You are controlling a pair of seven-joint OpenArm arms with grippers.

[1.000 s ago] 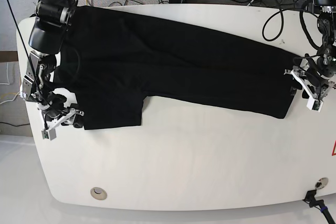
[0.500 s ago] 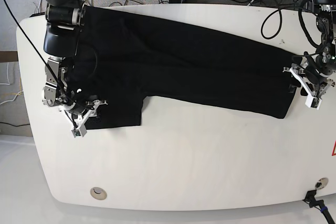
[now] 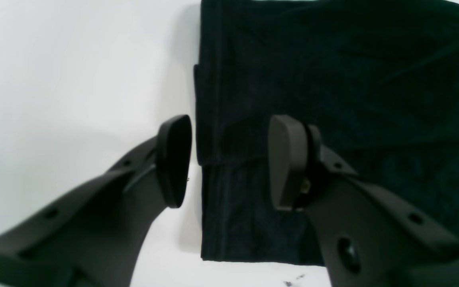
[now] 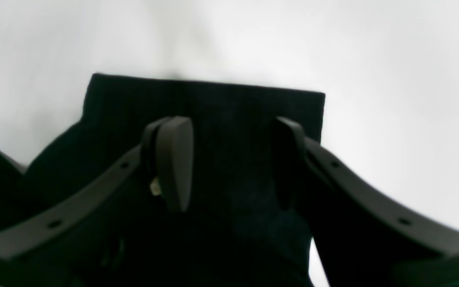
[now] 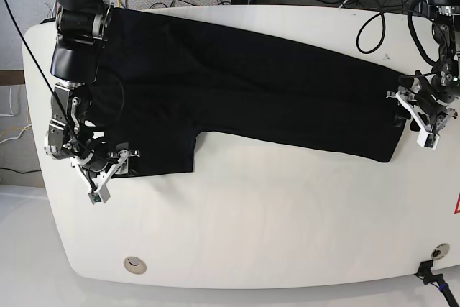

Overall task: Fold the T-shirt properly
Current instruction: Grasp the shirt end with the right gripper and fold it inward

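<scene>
We are judging the large plain black cloth T-shirt [image 5: 237,91] to be light, limp and soft: it will be sagging and creasing wherever it is lifted from a single point, and the thin cloth will be slipping a little on the smooth white rounded tabletop [image 5: 273,228], so we think two spread holds on hems or corners are the sounder choice. On the sleeve end, the hemmed edge lying between the right gripper's [image 4: 229,159] dark pads looks to us like the place to pinch; at the other end, the doubled edge of cloth in front of the left gripper [image 3: 229,159] is offering a firmer bite than a single layer.

The shirt is lying flat as a long dark band running from the tabletop's far left corner across to its right edge, with a squarish flap hanging down toward the near left. No print is showing in any view; only plain black cloth with shallow wrinkles.

The right gripper, at the left edge of the tabletop, is standing with its fingers [image 4: 173,159] spread apart over the sleeve, not closed on it. The left gripper, at the right edge, is also holding its fingers [image 3: 173,159] spread, one over bare tabletop and one over the cloth's edge, pinching nothing.
</scene>
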